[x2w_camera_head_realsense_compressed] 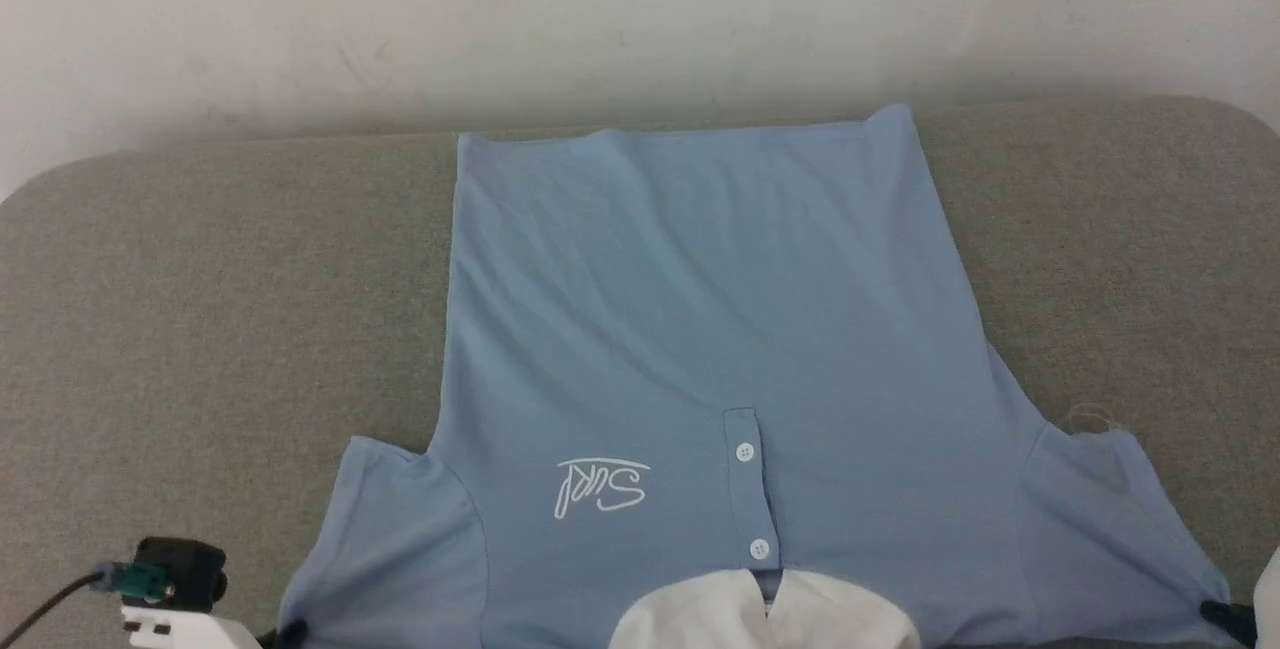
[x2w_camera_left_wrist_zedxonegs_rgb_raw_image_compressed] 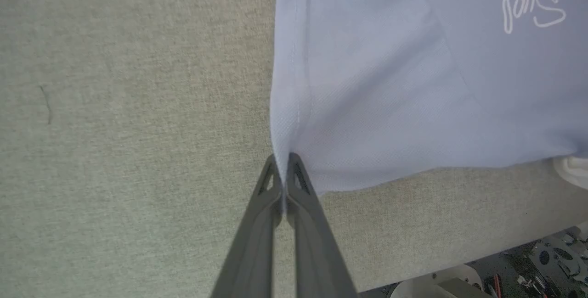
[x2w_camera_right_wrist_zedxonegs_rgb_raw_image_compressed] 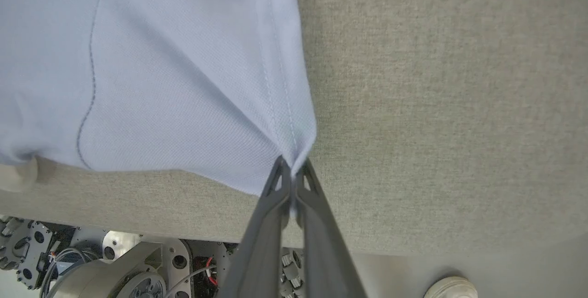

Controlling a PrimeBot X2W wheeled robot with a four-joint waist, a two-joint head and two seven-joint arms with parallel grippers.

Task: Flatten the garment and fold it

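Garment (x2w_camera_head_realsense_compressed: 700,309) lies face up, mostly flat on the grey bench (x2w_camera_head_realsense_compressed: 200,309), with the white collar (x2w_camera_head_realsense_compressed: 700,614) at the near edge, the hem far by the wall (x2w_camera_head_realsense_compressed: 640,19), and the white logo (x2w_camera_head_realsense_compressed: 600,487) left of the two-button placket (x2w_camera_head_realsense_compressed: 745,494). Left gripper (x2w_camera_left_wrist_zedxonegs_rgb_raw_image_compressed: 281,160) is pressed together, pinching the corner of the left-side sleeve (x2w_camera_left_wrist_zedxonegs_rgb_raw_image_compressed: 367,105). Right gripper (x2w_camera_right_wrist_zedxonegs_rgb_raw_image_compressed: 291,165) likewise pinches the corner of the other sleeve (x2w_camera_right_wrist_zedxonegs_rgb_raw_image_compressed: 206,105), and the fabric creases at both pinches.

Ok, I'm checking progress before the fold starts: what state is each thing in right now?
garment: spread flat, front up, not yet folded, collar nearest the robot.
left hand: shut, pinching one sleeve corner.
right hand: shut, pinching the other sleeve corner.
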